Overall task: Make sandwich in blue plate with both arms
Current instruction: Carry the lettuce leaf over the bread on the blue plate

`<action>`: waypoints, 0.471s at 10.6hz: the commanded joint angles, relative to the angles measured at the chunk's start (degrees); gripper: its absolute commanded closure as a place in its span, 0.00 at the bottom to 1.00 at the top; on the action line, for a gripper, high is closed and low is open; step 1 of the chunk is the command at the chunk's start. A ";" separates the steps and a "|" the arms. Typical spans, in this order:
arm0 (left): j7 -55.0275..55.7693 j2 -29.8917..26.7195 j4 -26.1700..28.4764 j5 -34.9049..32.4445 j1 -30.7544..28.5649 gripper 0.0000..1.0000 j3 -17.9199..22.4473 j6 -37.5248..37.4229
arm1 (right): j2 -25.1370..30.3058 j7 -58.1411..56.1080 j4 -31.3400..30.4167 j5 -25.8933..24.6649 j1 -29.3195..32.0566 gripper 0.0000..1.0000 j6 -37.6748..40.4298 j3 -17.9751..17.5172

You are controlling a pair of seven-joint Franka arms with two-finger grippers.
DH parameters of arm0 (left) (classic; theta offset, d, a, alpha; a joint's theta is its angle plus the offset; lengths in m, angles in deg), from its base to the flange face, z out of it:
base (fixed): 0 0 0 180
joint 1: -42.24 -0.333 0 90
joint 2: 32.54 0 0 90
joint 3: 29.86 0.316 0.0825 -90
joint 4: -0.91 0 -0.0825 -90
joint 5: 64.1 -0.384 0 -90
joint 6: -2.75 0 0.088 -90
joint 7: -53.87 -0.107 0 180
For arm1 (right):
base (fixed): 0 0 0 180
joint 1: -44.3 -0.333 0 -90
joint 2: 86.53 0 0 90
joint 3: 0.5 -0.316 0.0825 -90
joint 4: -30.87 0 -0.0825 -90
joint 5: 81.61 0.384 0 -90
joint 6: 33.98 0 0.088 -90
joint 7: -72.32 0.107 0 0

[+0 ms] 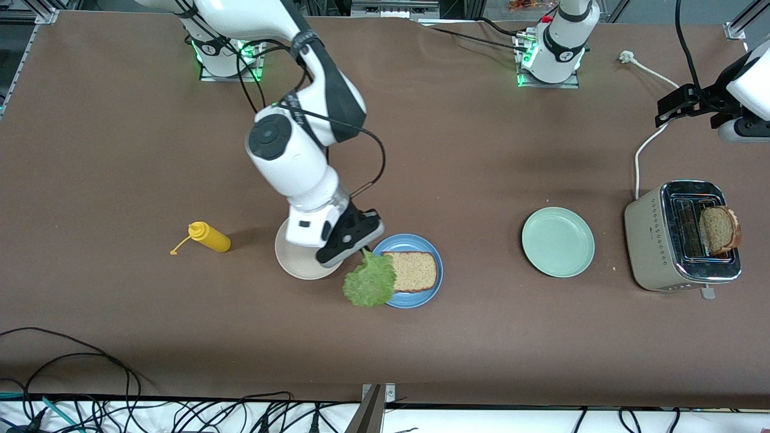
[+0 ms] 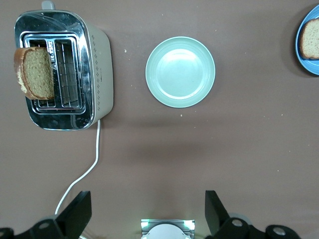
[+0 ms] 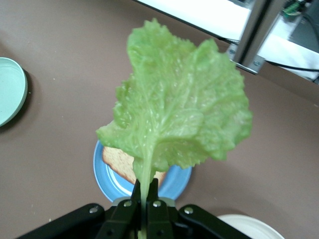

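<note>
One slice down, one to go: your right gripper [image 3: 142, 199], closed on the stem of the lettuce leaf [image 3: 179, 109], hangs over the blue plate [image 1: 430, 288] with its bread slice [image 1: 412, 270]. The white plate [image 1: 295, 264] sits just beside it. The second slice [image 1: 719, 228], still in the toaster [image 1: 659, 252], is clearest from the left wrist. Your left gripper [image 2: 144, 211] waits wide open and empty above the table near the toaster's cord.
</note>
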 commanded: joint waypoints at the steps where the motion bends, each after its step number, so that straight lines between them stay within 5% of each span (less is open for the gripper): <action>1: 0.58 0.90 -1.86 -1.43 -0.53 0.00 -0.48 -0.82 | -7.12 1.14 1.34 0.31 -3.78 1.00 -11.73 -0.17; 5: 0.58 1.34 -1.86 -1.35 -0.88 0.00 -0.39 -0.82 | -13.03 5.27 -0.58 0.13 -8.01 1.00 -22.83 -0.17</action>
